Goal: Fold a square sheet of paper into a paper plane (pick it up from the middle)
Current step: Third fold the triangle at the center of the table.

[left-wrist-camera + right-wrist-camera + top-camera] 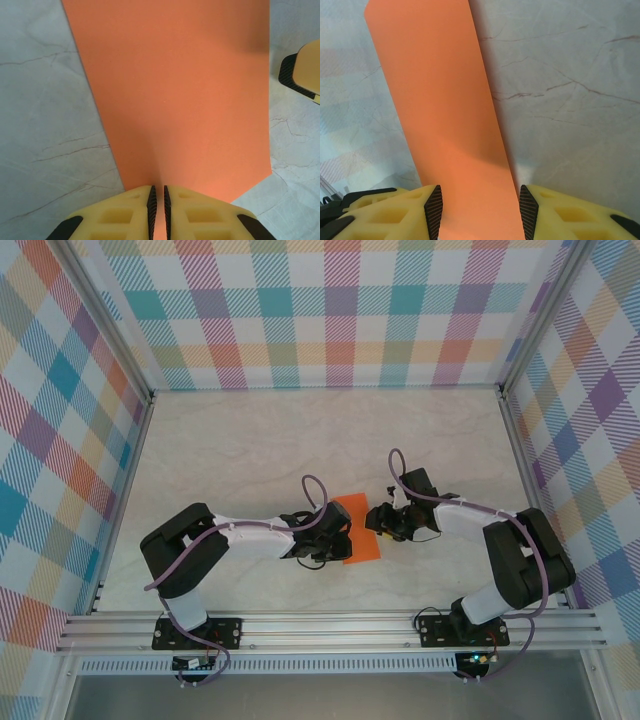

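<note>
Square sheet of paper [356, 530] [175, 100] [445, 115], one only and bright orange, lies near the middle of the table [250, 440], a little toward its near edge. Two grippers meet there. The left gripper [335, 533] [158, 192] is over the sheet, fingers almost together. The right gripper [381, 522] [480, 200] has its fingers apart, with the sheet running between them.
</note>
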